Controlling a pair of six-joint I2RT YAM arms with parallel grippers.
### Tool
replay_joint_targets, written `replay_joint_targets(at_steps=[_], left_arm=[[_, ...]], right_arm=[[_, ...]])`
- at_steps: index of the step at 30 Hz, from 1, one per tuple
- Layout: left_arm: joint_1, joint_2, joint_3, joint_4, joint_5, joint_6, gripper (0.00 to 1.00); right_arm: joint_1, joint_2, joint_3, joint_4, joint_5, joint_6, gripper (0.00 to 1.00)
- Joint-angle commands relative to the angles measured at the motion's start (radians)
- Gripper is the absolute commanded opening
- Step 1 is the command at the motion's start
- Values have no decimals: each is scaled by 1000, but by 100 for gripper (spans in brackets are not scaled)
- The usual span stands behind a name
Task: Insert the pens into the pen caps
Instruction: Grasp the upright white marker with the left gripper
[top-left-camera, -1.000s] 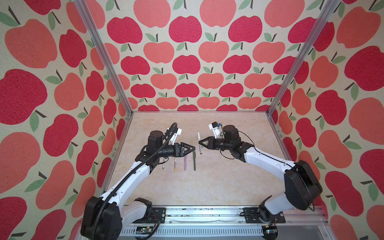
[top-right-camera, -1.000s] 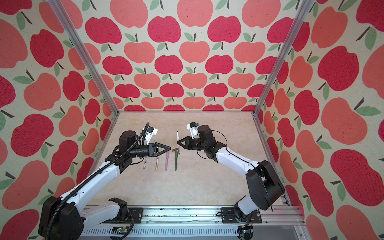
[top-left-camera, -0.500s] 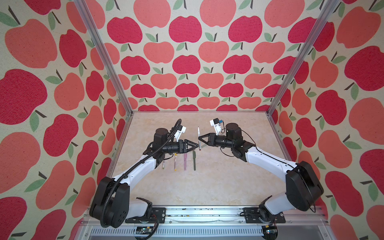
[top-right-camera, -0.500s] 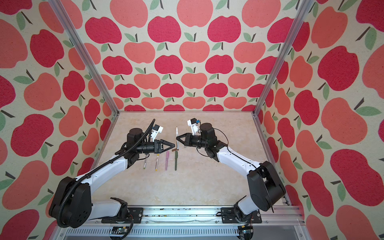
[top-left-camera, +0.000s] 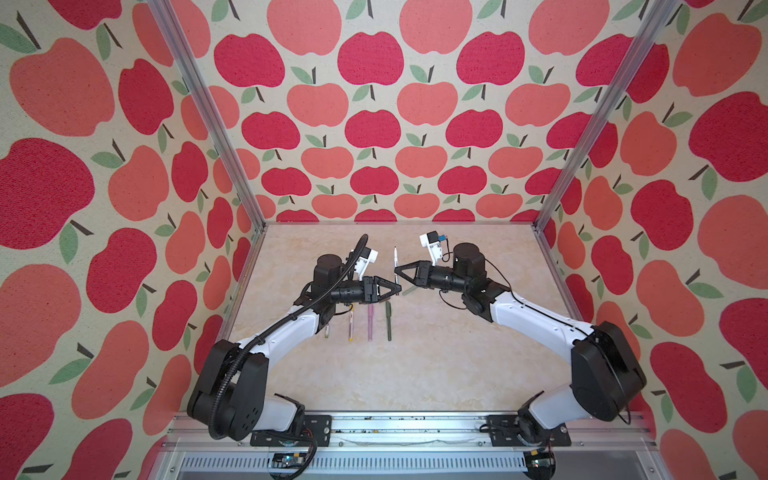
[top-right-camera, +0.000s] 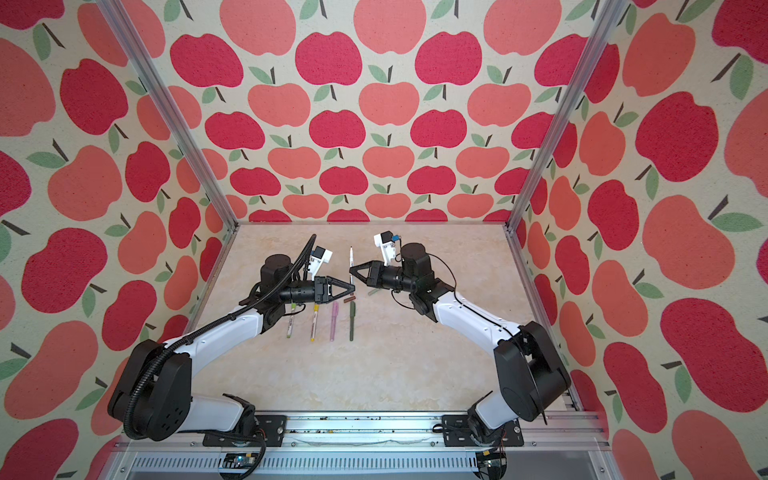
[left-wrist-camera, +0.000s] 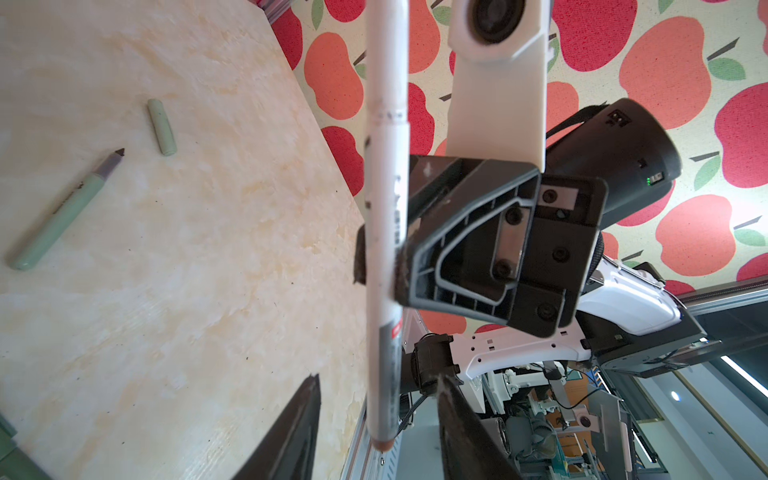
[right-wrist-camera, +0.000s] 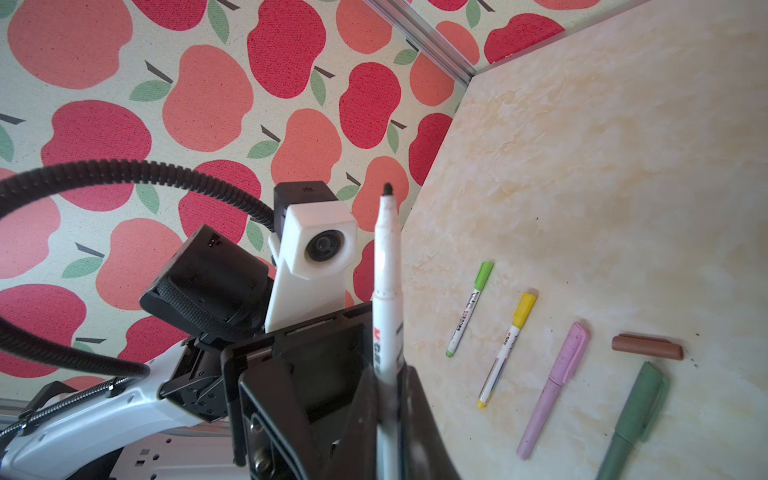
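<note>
Grips white pen (top-left-camera: 395, 259) tip-up in right gripper (right-wrist-camera: 388, 395) above the middle of the surface (top-left-camera: 415, 365), left gripper (left-wrist-camera: 378, 378) parted narrowly around its lower end.

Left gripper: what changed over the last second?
Left gripper swung in toward the centre, jaws narrowing around the tail end of the white pen, not yet touching. Right gripper stays shut on that pen, slightly higher in both top views. Capped pens on the table unmoved.
</note>
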Motion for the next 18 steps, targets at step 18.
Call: replay_joint_targets(at_steps=[18], left_arm=[[-9,31,49,92,6,-37,19]], right_arm=[[8,17,24,30,-32,8,0]])
